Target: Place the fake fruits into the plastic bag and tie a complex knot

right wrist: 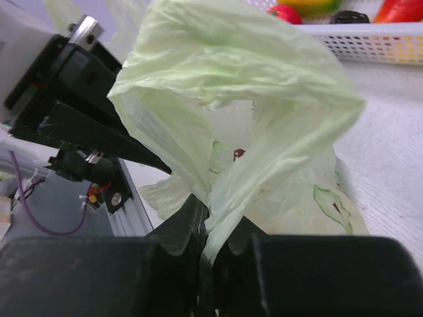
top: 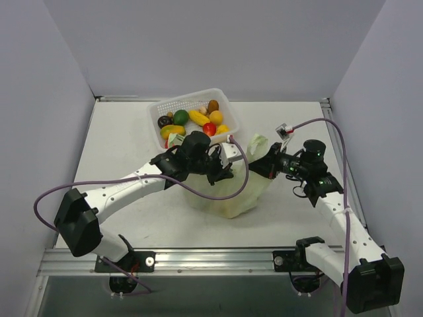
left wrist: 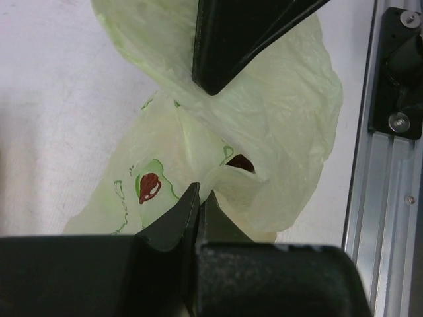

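The pale-green plastic bag [top: 228,195] stands crumpled mid-table between my grippers. My left gripper [top: 221,173] is shut, its tips pinching a fold of the bag [left wrist: 264,132] at the upper edge [left wrist: 200,195]. My right gripper [top: 262,165] is shut on a twisted strip of the bag [right wrist: 218,99] that runs up from its jaws [right wrist: 210,224]. The fake fruits [top: 198,117] lie in the white basket [top: 158,105] behind the bag. A dark red patch [left wrist: 241,162] shows in a gap of the bag; I cannot tell what it is.
The white perforated basket also shows at the top of the right wrist view [right wrist: 370,43]. The aluminium rail [top: 211,254] runs along the table's near edge. Grey walls close in the left, back and right sides. A purple cable [top: 218,197] loops in front of the bag.
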Available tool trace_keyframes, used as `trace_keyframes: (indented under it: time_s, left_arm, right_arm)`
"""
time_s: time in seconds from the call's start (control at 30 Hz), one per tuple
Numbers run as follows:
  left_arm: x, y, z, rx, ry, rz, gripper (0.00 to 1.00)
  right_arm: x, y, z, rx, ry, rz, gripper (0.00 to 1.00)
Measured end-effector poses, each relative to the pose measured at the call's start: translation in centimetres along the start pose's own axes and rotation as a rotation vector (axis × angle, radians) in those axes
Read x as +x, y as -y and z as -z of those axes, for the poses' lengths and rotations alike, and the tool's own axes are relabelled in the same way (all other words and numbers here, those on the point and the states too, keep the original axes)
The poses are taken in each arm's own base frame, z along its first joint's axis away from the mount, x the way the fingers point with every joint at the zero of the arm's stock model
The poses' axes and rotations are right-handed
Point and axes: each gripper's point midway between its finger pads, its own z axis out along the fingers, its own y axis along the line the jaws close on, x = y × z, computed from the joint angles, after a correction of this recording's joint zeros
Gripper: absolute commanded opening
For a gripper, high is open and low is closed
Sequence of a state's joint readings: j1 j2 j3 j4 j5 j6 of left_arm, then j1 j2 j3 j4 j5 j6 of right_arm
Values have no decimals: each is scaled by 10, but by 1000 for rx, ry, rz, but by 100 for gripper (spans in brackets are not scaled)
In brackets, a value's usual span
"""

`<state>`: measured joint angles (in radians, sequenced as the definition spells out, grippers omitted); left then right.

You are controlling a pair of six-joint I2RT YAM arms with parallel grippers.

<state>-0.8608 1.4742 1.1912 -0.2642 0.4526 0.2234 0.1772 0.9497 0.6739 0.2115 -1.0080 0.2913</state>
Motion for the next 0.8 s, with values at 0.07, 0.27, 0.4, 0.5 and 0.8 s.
trace_keyframes:
  time_s: [0.07, 0.27, 0.4, 0.5, 0.8]
  left_arm:
    - [0, -5, -1, -40, 2, 25, 0]
    - [18, -8, -2, -139, -11, 47, 52]
    - [2, 0, 19, -140, 47, 9, 76]
    - [-38, 4, 57, -158, 159, -41, 85]
    - [-88, 25, 193, -288, 371, -38, 94]
  right_arm:
    - [-1, 6, -3, 43, -6, -63, 0]
    - [-6, 44, -6, 273, -35, -225, 0]
    - [4, 61, -6, 373, -69, -267, 0]
    - [4, 59, -5, 381, -69, -261, 0]
    - [5, 41, -5, 331, -84, -225, 0]
